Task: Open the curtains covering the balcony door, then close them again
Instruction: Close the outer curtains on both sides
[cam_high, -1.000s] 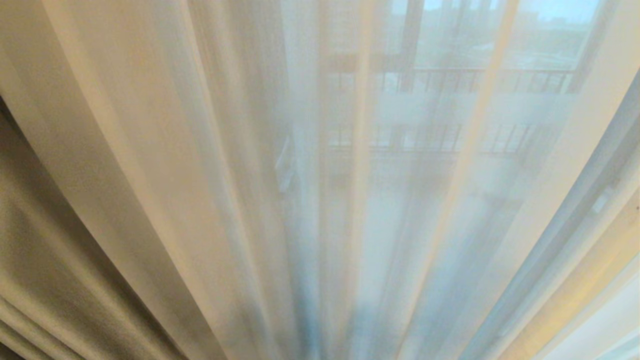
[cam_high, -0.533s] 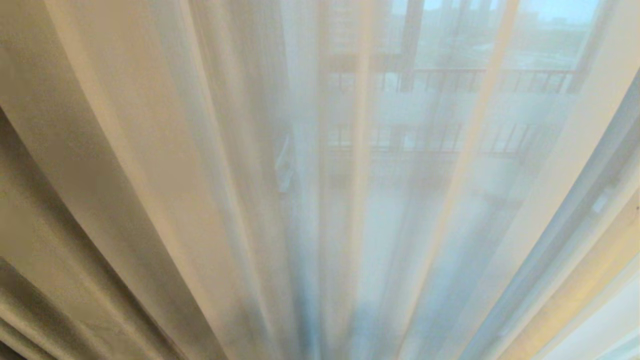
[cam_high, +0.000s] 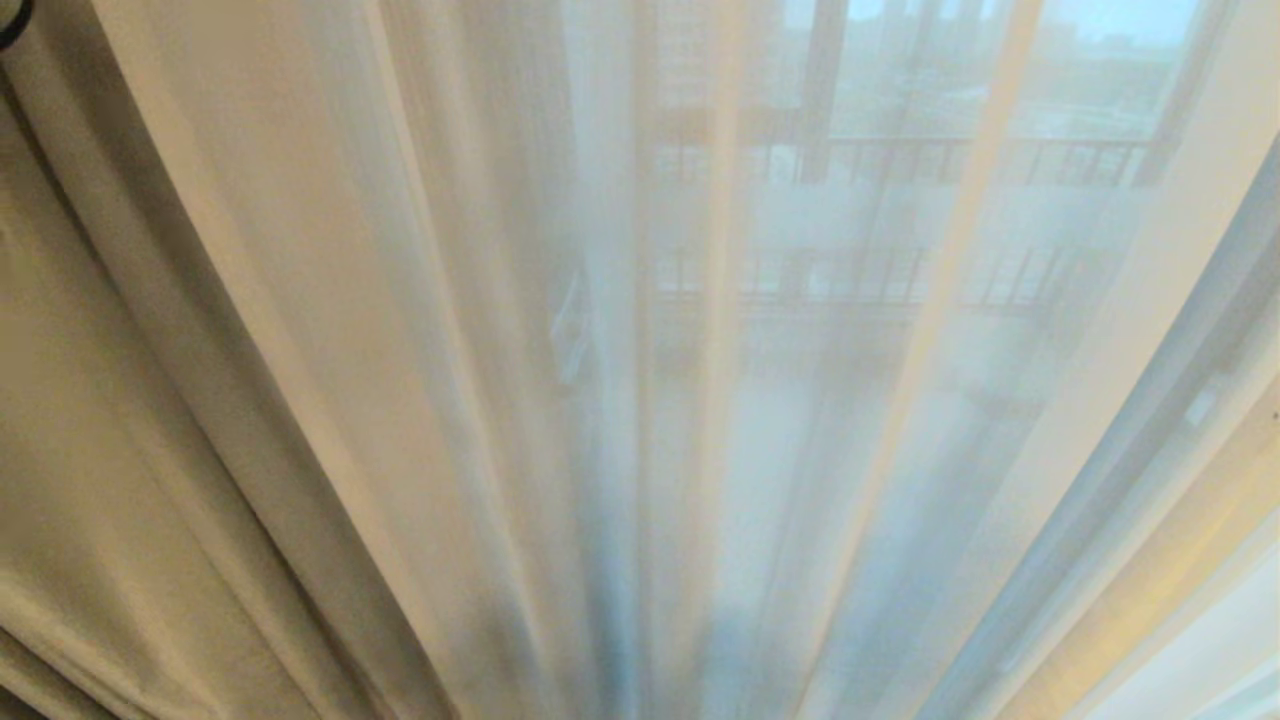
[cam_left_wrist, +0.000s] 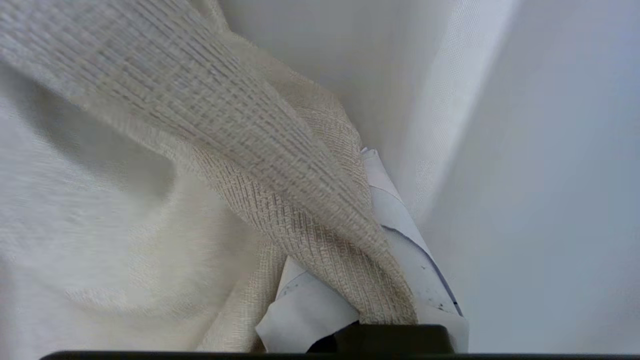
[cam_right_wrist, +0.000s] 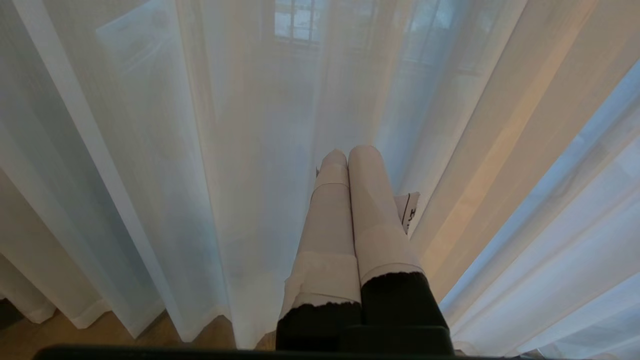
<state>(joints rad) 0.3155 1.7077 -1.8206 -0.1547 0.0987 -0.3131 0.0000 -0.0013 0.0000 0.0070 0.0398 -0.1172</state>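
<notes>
The curtains fill every view. In the head view the white sheer hangs across the middle and right, with the heavy beige drape bunched at the left. Through the sheer the balcony door shows faintly as a dark frame. My left gripper is shut on a fold of the woven drape, which runs between its white-taped fingers. My right gripper is shut and empty, its taped fingers pressed together just short of the sheer. Neither gripper shows in the head view.
A dark railing with vertical bars shows through the sheer. Wooden floor appears under the sheer's hem in the right wrist view. A small dark curved shape sits in the head view's top left corner.
The heavy drape has spread up and rightward across the left of the head view, covering more of that side. A dark shape has appeared at the top left corner. The sheer is unchanged.
</notes>
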